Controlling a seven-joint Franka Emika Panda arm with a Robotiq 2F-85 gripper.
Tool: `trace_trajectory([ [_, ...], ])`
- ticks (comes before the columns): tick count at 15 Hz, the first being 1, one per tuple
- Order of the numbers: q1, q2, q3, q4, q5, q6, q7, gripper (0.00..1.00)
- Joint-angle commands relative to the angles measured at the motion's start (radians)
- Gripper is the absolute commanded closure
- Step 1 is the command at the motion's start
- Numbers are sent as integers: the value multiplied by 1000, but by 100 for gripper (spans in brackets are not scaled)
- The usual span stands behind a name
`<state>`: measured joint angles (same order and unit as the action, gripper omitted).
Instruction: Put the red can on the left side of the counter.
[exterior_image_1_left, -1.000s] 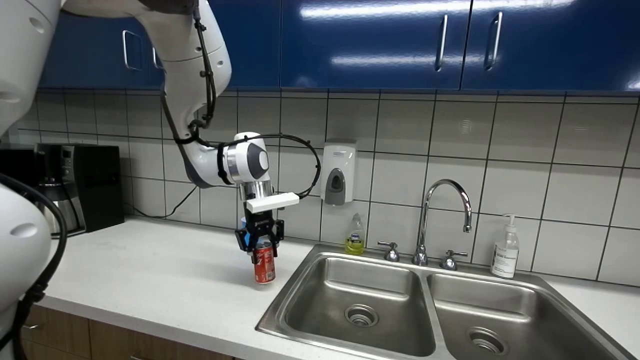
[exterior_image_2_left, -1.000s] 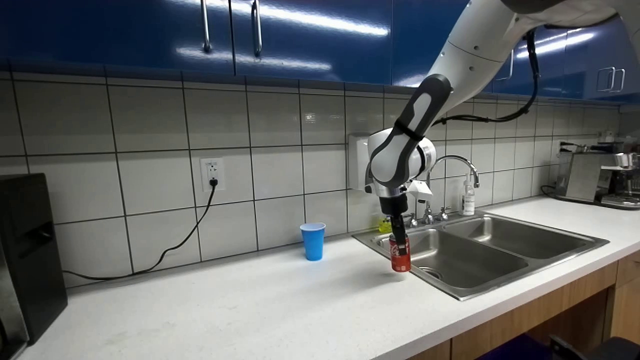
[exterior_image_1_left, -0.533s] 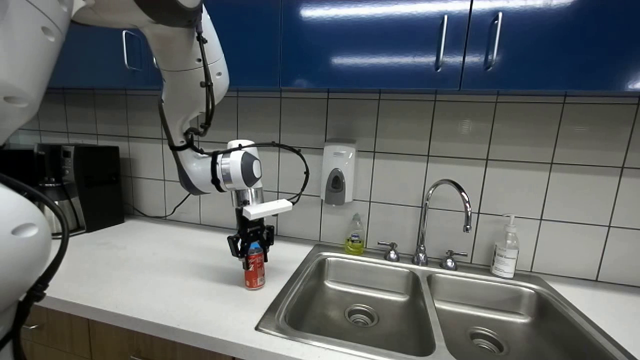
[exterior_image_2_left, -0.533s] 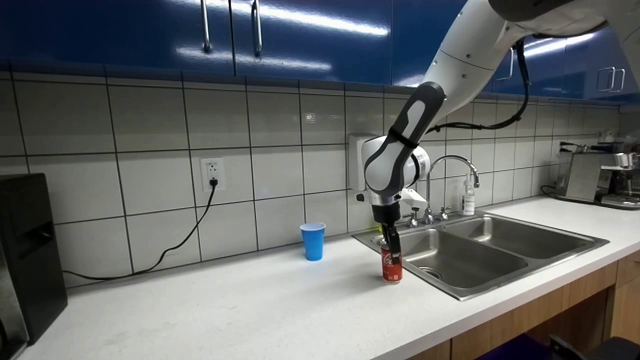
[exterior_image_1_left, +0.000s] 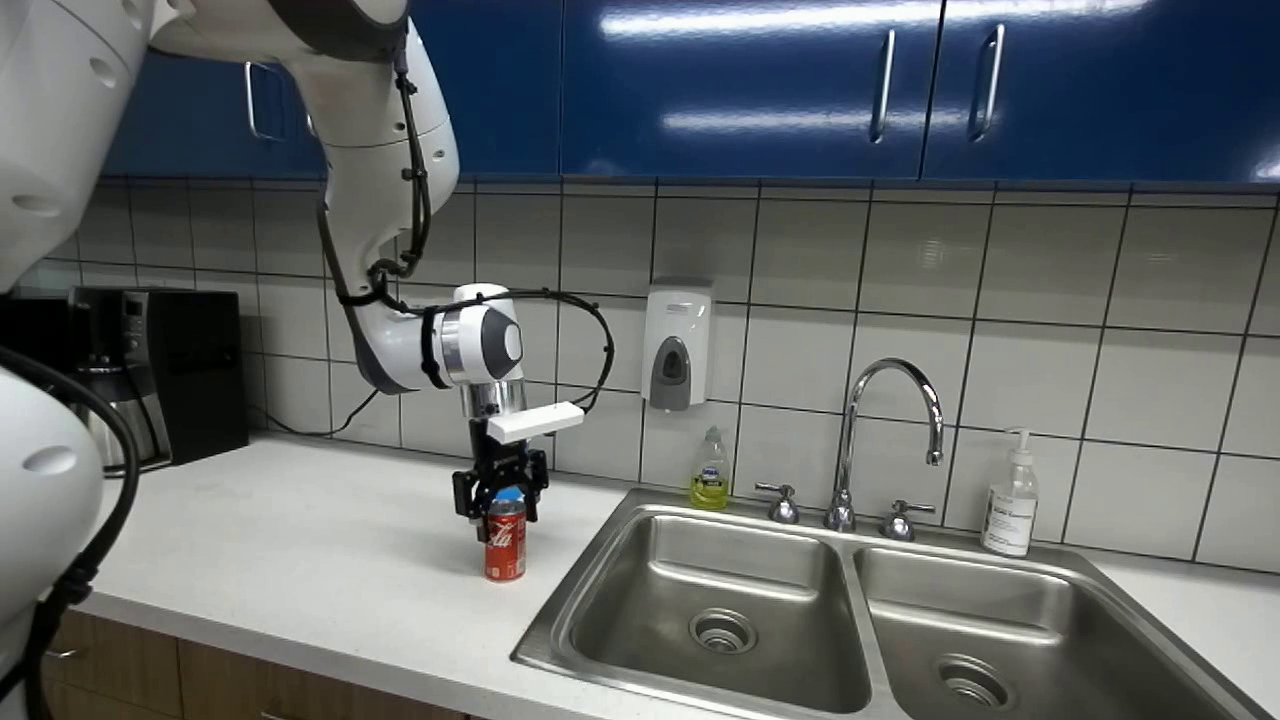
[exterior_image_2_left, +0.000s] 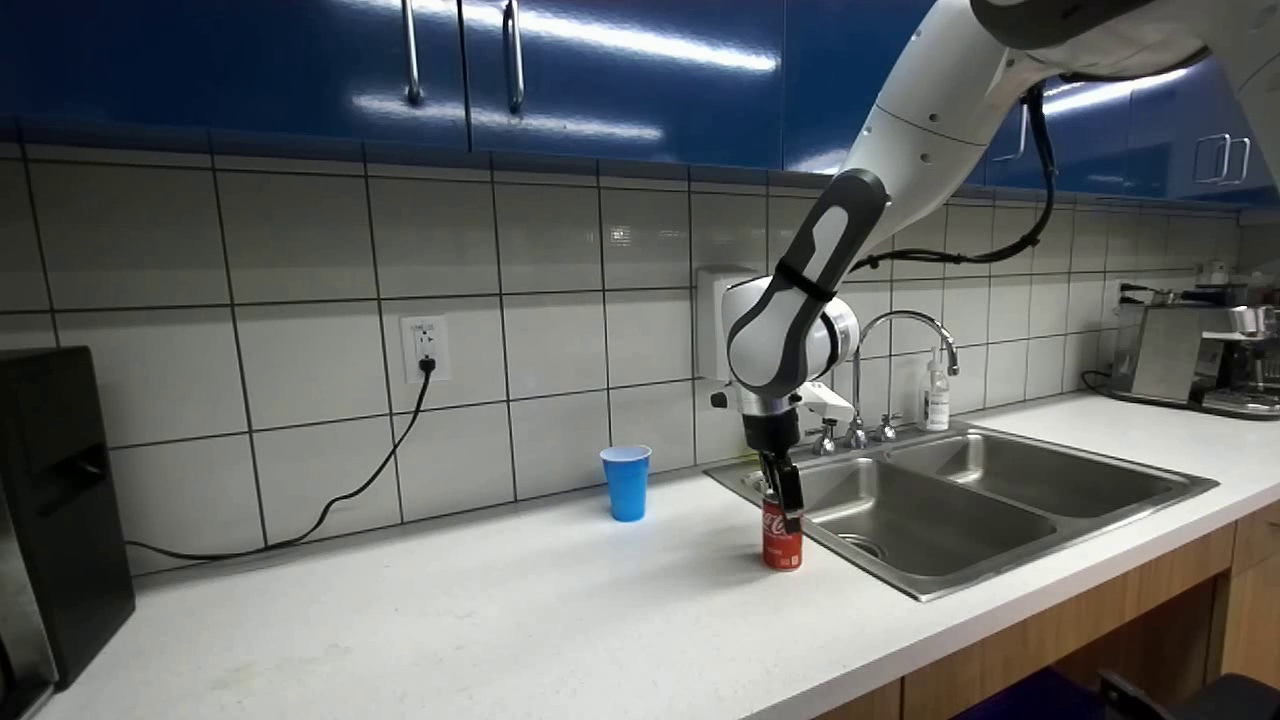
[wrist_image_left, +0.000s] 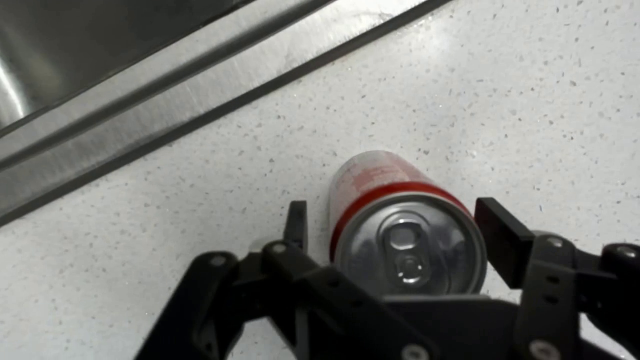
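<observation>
In an exterior view the arm (exterior_image_1_left: 385, 185) stretches in from the upper left, bends over in front of the blue cabinets (exterior_image_1_left: 740, 90) and runs down to a wrist (exterior_image_1_left: 478, 345) turned so that the gripper (exterior_image_1_left: 507, 520) hangs pointing at the bench (exterior_image_1_left: 300, 530). A black cable (exterior_image_1_left: 548, 294) loops out from the wrist, and a white box (exterior_image_1_left: 537, 422) juts out below it. In an exterior view the forearm (exterior_image_2_left: 915, 130) slants down from the upper right, the gripper beneath it leaning slightly off the vertical. The red can (exterior_image_2_left: 781, 550) stands upright on the bench, near the sink (exterior_image_1_left: 573, 600) and to its left in both exterior views. The fingers (wrist_image_left: 297, 225) straddle the can's silvery top, spread wider than the can: in the wrist view a strip of bench shows between the finger at left and the can, while the finger at right lies close against the rim; whether it touches, I cannot tell. The blue cup (exterior_image_2_left: 626, 485) stands upright by the tiled wall (exterior_image_2_left: 555, 440), apart from the can.
</observation>
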<state>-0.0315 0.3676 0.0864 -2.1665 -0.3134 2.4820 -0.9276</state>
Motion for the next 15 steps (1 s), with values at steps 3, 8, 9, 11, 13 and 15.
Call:
trace_trajectory([
  [3, -10, -50, 5, -29, 28, 8, -25, 0],
  [8, -13, -105, 3, -53, 70, 16, -13, 0],
  [9, -14, -118, 2, -58, 80, 18, -14, 0],
  [11, -16, -142, -1, -70, 99, 17, -17, 0],
  [13, -17, -164, -4, -84, 118, 17, -17, 0],
  [15, -17, -184, -11, -96, 139, 15, 2, 0],
])
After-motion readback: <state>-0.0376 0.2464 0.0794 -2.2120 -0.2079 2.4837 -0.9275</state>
